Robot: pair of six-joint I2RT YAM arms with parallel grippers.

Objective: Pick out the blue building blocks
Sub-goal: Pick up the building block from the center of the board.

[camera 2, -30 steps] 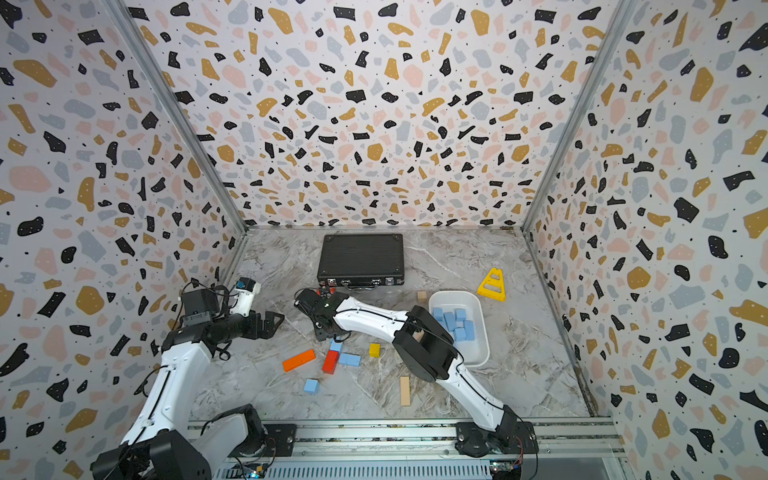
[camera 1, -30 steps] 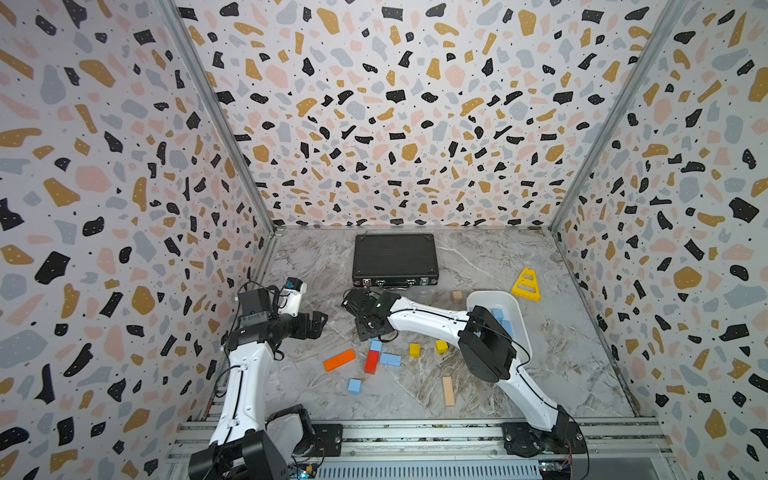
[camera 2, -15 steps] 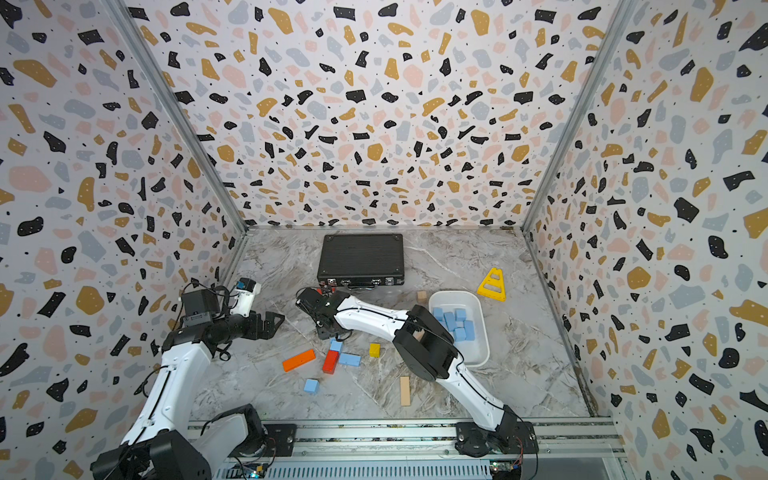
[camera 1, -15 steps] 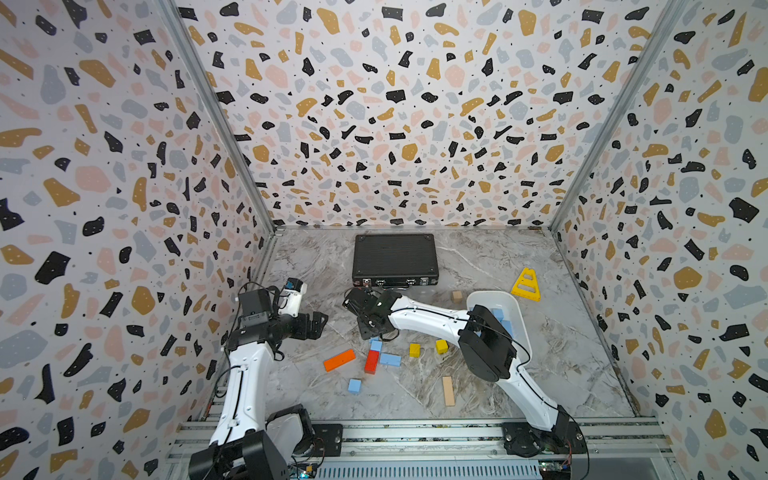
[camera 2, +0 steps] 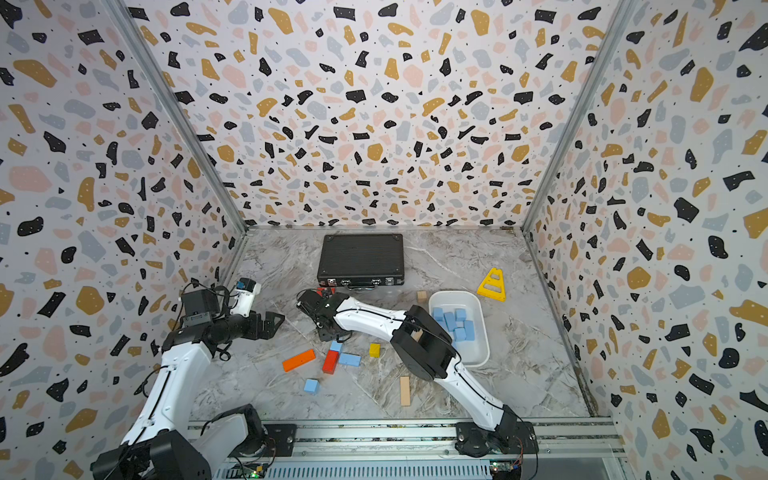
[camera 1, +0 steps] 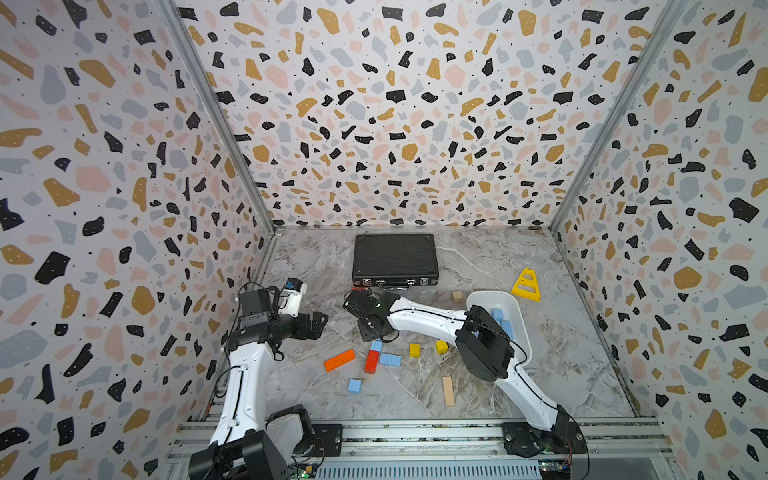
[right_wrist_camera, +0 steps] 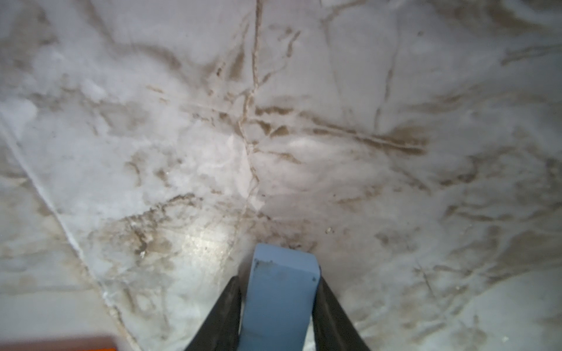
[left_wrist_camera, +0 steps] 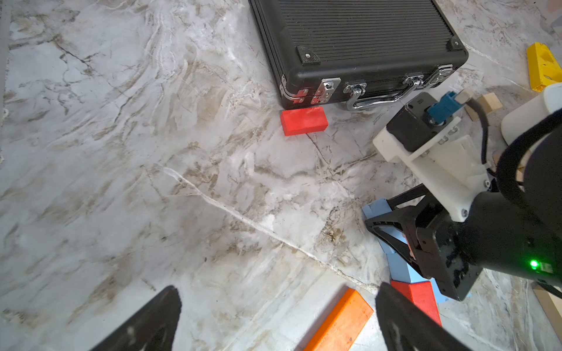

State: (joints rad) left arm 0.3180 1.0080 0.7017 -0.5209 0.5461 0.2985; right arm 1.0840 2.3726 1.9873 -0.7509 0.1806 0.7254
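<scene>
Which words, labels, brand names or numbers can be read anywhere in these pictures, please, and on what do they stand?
None can be read.
The black case shows only ribs and metal latches.
The yellow triangle, the white tray and the blue block between the fingers of the right hand carry no print.
A green light glows beside a tiny patch too small to read.

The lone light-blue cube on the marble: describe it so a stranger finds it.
From the black ribbed case at the back, come forward past the orange bar. The small light-blue cube lies beyond, touching nothing, unlike the blue bar beside the red block.
</scene>
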